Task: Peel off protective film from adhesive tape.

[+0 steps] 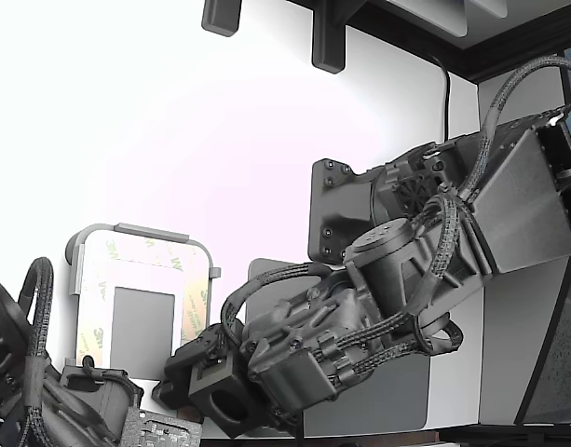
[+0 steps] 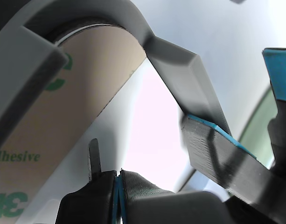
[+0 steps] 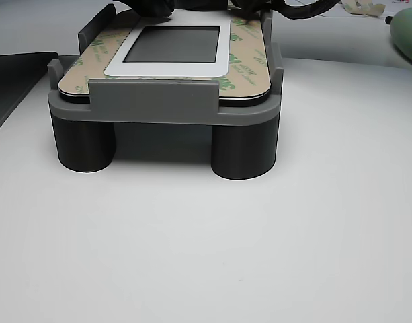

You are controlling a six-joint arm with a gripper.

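The protective film (image 3: 249, 70) lies flat as tan strips with green 3M print round a pale frame and a dark-grey rectangle (image 3: 172, 44). They rest on a plate in a grey holder (image 3: 152, 101). The adhesive tape is covered by the film and does not show. In the exterior view the film (image 1: 197, 298) borders the same rectangle (image 1: 141, 321). My gripper (image 2: 118, 189) is at the holder's rounded corner, close beside the film (image 2: 63, 130). Its blue-padded fingertips are pressed together, and I see nothing between them. A thin dark tab (image 2: 94, 158) stands up from one finger.
A second arm (image 1: 24, 372) sits at the exterior view's lower left. A large dark-grey mat (image 1: 378, 391) lies under my arm. A dark block with a blue edge (image 2: 226, 154) stands close to the fingertips. Loose film scraps (image 3: 363, 7) lie behind the holder.
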